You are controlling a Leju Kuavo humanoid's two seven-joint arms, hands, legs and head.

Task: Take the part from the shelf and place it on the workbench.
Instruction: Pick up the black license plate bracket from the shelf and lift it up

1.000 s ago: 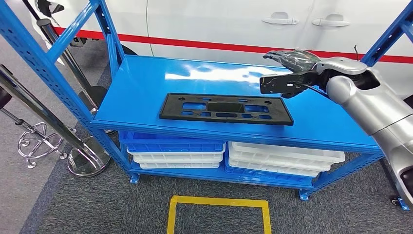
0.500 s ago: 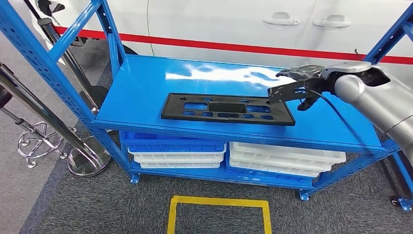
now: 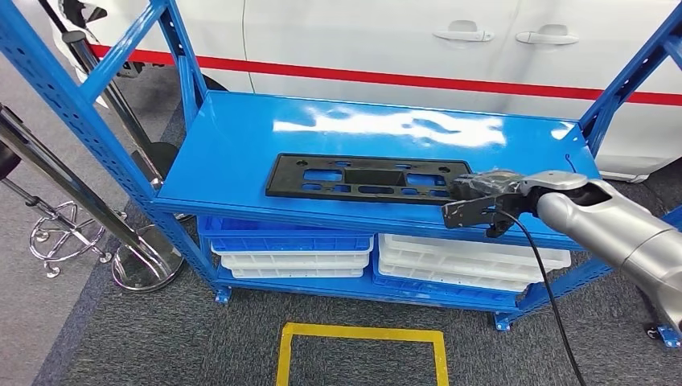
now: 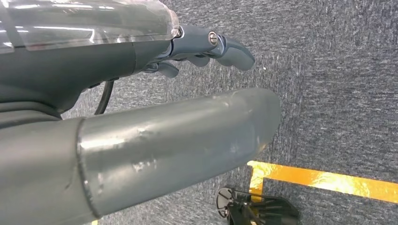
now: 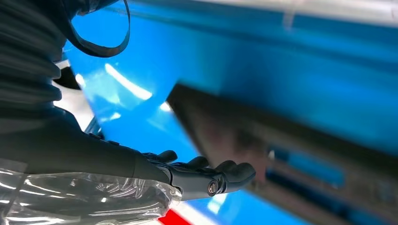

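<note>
While the silver right arm [image 3: 611, 229] is stretched in low from the right, the right hand [image 3: 476, 201] is seen at the front right corner of the blue shelf [image 3: 241, 137], at the right end of the black part [image 3: 370, 178]. From the head view it cannot be told whether the hand touches the part's end or merely sits just beside it. In the right wrist view the right hand [image 5: 141, 171] is shown with its dark fingers [image 5: 225, 173] extended and lying close side by side, nothing between them, and the part [image 5: 263, 136] is seen blurred just beyond the fingertips; the hand is judged open and empty. A black cable [image 3: 547, 289] is seen hanging from the wrist.

The part is laid flat on the top deck, lengthwise along the front edge, and is stretched away to the left of the hand. Bare blue deck is left behind the part, beyond the hand, up to the white car [image 3: 386, 40] with its red stripe. A blue upright [image 3: 619, 80] stands behind and to the right of the hand. Below the hand, blue and white trays [image 3: 466, 261] are stacked on the lower shelf.

In the left wrist view the left hand [image 4: 141, 93] is held over grey carpet [image 4: 338, 84], fingers extended, nothing held, with a yellow floor line [image 4: 324, 178] nearby.

No readable writing is seen.
</note>
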